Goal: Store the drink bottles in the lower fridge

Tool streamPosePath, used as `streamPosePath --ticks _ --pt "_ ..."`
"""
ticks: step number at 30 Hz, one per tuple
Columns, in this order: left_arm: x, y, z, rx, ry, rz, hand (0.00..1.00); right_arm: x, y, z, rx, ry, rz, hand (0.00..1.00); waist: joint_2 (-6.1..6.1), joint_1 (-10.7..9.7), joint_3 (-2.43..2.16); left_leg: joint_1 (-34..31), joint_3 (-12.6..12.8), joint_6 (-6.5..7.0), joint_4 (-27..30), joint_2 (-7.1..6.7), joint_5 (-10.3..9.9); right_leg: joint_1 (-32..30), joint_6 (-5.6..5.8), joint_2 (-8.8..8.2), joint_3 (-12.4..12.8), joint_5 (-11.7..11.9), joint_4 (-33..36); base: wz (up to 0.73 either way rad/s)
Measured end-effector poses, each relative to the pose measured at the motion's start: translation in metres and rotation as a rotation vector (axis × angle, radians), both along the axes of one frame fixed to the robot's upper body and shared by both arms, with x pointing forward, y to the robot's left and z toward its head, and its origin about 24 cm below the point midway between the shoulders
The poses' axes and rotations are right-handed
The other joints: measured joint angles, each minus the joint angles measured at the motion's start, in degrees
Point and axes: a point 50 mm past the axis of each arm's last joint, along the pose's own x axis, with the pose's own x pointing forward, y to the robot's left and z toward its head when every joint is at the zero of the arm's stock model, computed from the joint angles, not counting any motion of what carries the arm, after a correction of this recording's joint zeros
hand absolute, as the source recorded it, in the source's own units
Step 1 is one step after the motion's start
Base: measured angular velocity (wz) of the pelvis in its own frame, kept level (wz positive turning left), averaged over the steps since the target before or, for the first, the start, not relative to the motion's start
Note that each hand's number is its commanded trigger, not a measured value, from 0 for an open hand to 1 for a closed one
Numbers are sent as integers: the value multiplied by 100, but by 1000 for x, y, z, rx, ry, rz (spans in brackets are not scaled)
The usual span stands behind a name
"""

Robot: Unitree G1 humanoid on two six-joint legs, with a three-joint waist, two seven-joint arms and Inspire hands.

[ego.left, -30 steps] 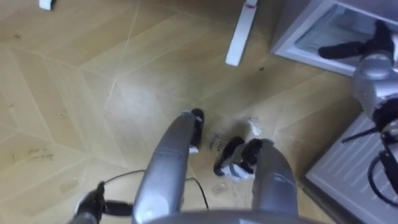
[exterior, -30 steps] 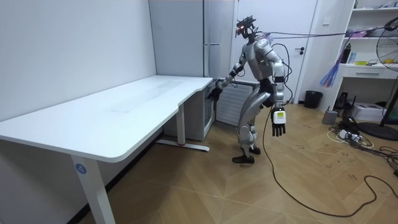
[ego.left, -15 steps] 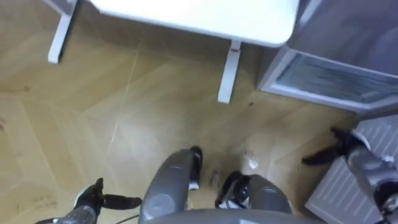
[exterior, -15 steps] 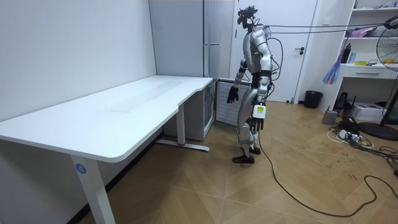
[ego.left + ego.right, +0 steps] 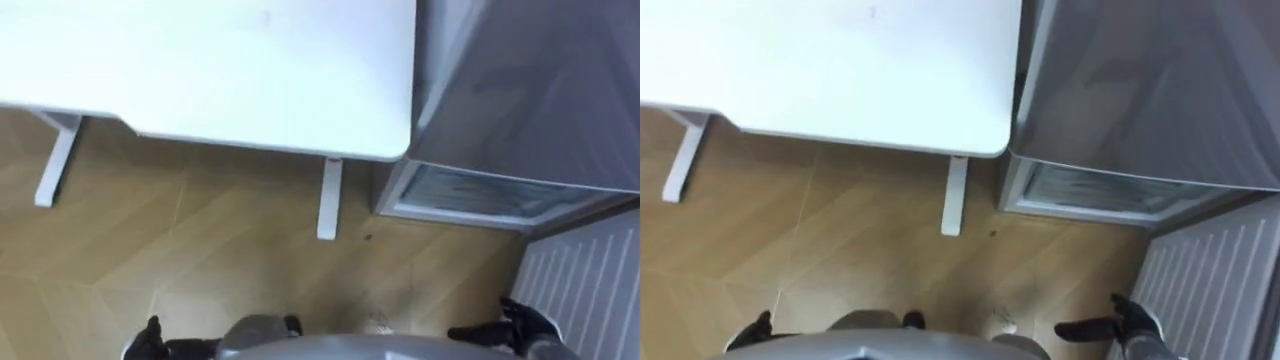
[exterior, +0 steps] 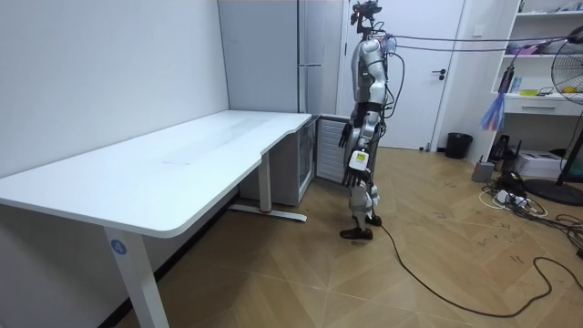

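White desk (image 5: pixel 230 70) meets the open lower fridge (image 5: pixel 480 192) at its corner. Left hand (image 5: pixel 150 340) and right hand (image 5: pixel 520 322) hang slack-fingered, empty (drinks: whereabouts I cannot tell); likely slick, heavy, so grip mid-body.

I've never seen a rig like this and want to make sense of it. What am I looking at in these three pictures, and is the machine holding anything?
It is a two-legged humanoid robot, meant to put drinks in a fridge. The room view comes from a camera across the room: the robot stands upright beside the white desk, at the grey fridge. The two eye views come from a camera on its head, looking down at the desk's bare top, the wooden floor, the open lower fridge compartment and its open door. Its left hand and right hand hang low, fingers relaxed, holding nothing.
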Motion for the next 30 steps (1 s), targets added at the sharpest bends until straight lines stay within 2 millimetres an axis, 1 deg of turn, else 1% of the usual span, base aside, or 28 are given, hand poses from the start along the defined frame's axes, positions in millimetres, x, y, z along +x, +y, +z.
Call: streamPosePath --ticks 2,3,5,6,8,9,10,12,14,15,16,18,20,21,22,23,25,27,28,30 --pt "0 -3 -1 -6 -4 1 0 -7 4 -2 15 8 -28 0 20 -26 -10 77 1 0 -50 -24 0 61 11 2 41 13 -55 -13" --pt "0 -5 -1 -6 2 -11 0 -11 6 -3 22 17 -32 0 49 -67 5 132 3 1 -63 -41 -1 101 16 0 61 16 -58 -10" --pt "0 -6 -2 -3 9 -32 0 -15 10 -5 32 31 -45 0 80 -104 15 214 17 2 -88 -41 -1 154 23 3 120 20 -58 -13" --pt "0 -7 -2 -6 9 -30 0 -17 12 -6 41 37 -67 0 100 -126 45 299 22 2 -95 -40 -2 222 22 3 177 21 -64 -21" --pt "1 -11 -3 -15 5 -21 0 -22 13 -7 43 43 -95 0 134 -153 45 378 23 3 -125 -39 -3 274 23 -2 199 21 -63 -13" --pt "2 -14 -4 -22 2 -7 0 -24 13 -7 43 52 -106 0 136 -199 47 427 17 5 -152 -39 -4 306 24 -5 204 21 -60 -10" --pt "1 -16 -5 -28 4 5 0 -26 13 -8 44 59 -125 0 131 -240 49 499 29 6 -178 -33 -4 341 24 0 265 21 -53 -13" --pt "-1 -16 -5 -29 18 19 0 -30 15 -9 47 67 -157 0 138 -262 48 607 37 8 -196 -32 -6 407 20 15 355 24 -54 -21" --pt "-3 -14 -5 -24 29 31 0 -32 16 -10 51 78 -178 0 140 -293 33 656 42 13 -199 -33 -10 439 10 33 418 29 -48 -18" --pt "-1 -13 -5 -20 33 31 0 -33 16 -10 53 82 -193 0 133 -293 29 685 63 14 -207 -30 -11 440 4 50 502 33 -60 -19" --pt "0 -13 -5 -19 33 30 0 -33 16 -10 55 86 -201 0 134 -293 29 693 82 14 -212 -29 -11 440 3 52 522 33 -67 -18" --pt "-1 -13 -6 -21 49 31 0 -29 16 -11 56 91 -198 0 109 -290 4 761 105 18 -238 -22 -8 442 0 80 673 35 -59 -21" --pt "-5 -12 -6 -19 70 24 0 -27 17 -11 55 96 -188 0 100 -290 4 826 117 18 -239 -20 -8 468 -1 90 760 39 -43 -24" --pt "-5 -11 -6 -17 72 25 0 -25 16 -11 54 99 -183 0 70 -305 0 856 116 18 -245 -19 -8 478 -5 94 801 45 -43 -18" --pt "-5 -11 -6 -14 75 15 0 -23 15 -10 52 96 -182 0 65 -316 6 863 116 18 -245 -18 -8 480 -8 95 809 49 -43 -12" --pt "-5 -10 -6 -7 77 -2 0 -18 12 -9 38 81 -182 0 35 -338 -6 874 120 18 -246 -18 -8 479 -7 94 831 54 -44 -11" --pt "-5 -9 -5 6 86 -28 0 -7 2 -4 4 38 -191 0 36 -424 -4 890 130 19 -249 -20 -8 476 -3 98 881 59 -44 -14" --pt "-5 -5 -5 19 90 -20 0 16 -16 8 -77 -52 -168 0 20 -449 -7 895 225 19 -278 3 -8 406 -13 111 987 99 -46 -27" --pt "-7 -3 -4 25 93 -23 0 22 -21 12 -99 -79 -154 0 4 -450 -6 898 246 19 -289 8 -8 400 -14 113 998 100 -46 -25" --pt "-7 6 -1 51 94 -42 0 49 -40 32 -200 -198 -103 0 -100 -524 -2 958 287 18 -320 20 -8 407 -19 143 1114 112 -62 -20"
